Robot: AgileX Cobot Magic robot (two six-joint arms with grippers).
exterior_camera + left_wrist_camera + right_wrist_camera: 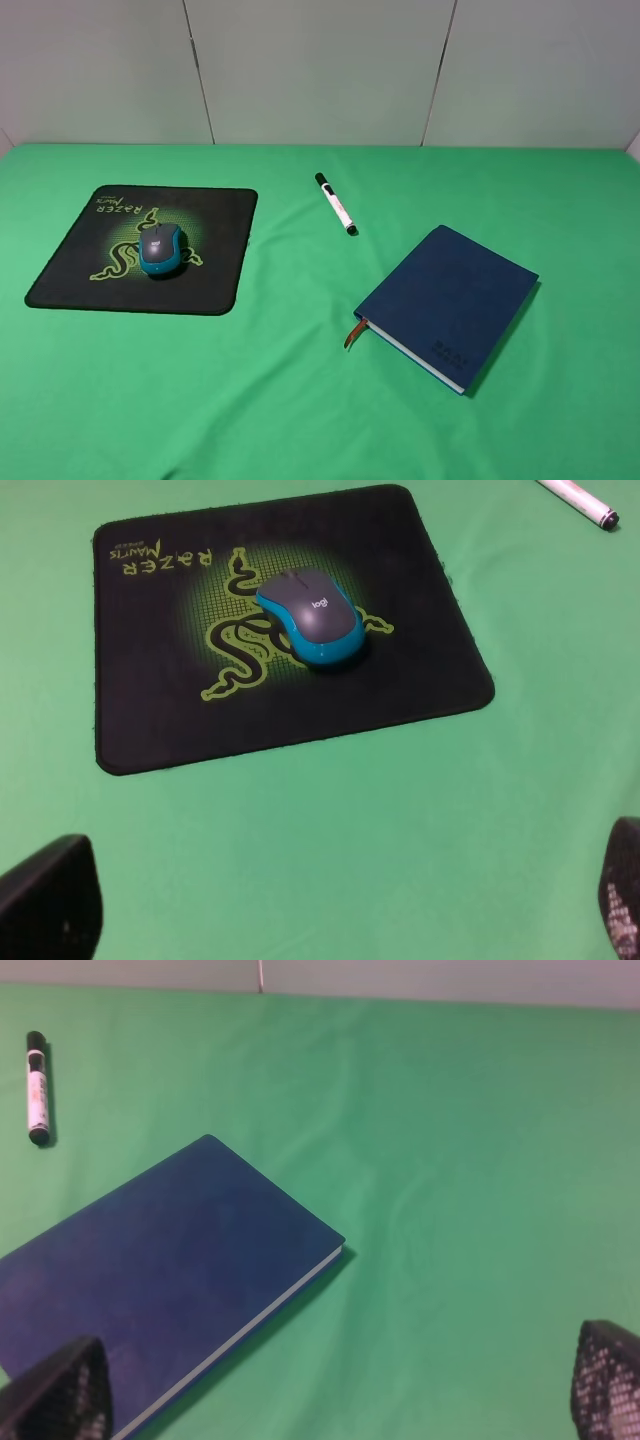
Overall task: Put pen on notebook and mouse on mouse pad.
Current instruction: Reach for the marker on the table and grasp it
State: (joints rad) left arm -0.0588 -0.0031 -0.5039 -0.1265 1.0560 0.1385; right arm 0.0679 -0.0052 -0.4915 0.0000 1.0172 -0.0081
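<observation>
The teal-sided mouse (160,248) rests on the logo in the middle of the black Razer mouse pad (215,215) at the table's left. Near the centre back, the white pen (336,204) lies on the green cloth, apart from the navy notebook (450,300) at the right front. No arm shows in the exterior high view. My left gripper (335,920) is open and empty, well short of the mouse (312,617) and pad (150,710). My right gripper (330,1390) is open and empty above the cloth by the notebook (160,1260), with the pen (37,1088) beyond.
A green cloth (300,400) covers the whole table, and grey wall panels (320,70) stand behind it. The notebook's orange-brown ribbon (353,332) hangs out of its near left corner.
</observation>
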